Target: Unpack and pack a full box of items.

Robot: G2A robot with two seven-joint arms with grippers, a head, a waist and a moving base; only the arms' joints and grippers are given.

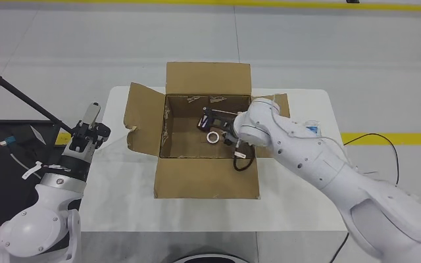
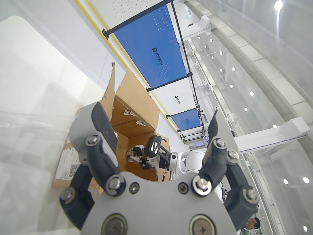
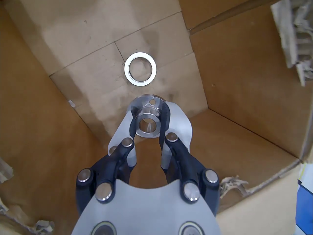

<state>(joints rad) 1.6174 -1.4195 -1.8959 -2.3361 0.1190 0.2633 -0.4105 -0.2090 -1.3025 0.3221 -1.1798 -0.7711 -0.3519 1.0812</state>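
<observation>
Left hand (image 2: 156,112): my fingers stand wide apart with nothing between them, and the hand is tipped upward.
Left arm: seen from above, it sits at the left edge of the worktop (image 1: 296,105), wrist raised, beside the box (image 1: 207,177) and apart from it.
Box: brown cardboard in the middle of the worktop. The top is open, the back flap (image 1: 208,77) is laid back and the left flap (image 1: 141,112) is spread out with a ragged edge.
Left wrist view adds: a side look past that ragged flap, with my right hand (image 3: 149,114) inside the box and a metal piece at its tips.
Flat ring (image 3: 140,68): my right wrist view shows it lying flat on the box floor, just beyond my fingertips and apart from what I hold.
Metal collar (image 3: 144,101): a short tube with a wide rim and a small hole in that rim. It is inside the box, and I cannot tell whether it touches the floor.
Right hand: clamped on the collar, one finger on each side of the tube, pointing down at the floor.
Paper scraps (image 3: 293,25): torn bits cling to the box walls in my right wrist view.
Right arm: from above, it comes in from the worktop's near right corner, crosses the box's right wall and bends down inside.
Black cable (image 1: 245,161): loops at my wrist, over the box's front wall, near its right corner.
</observation>
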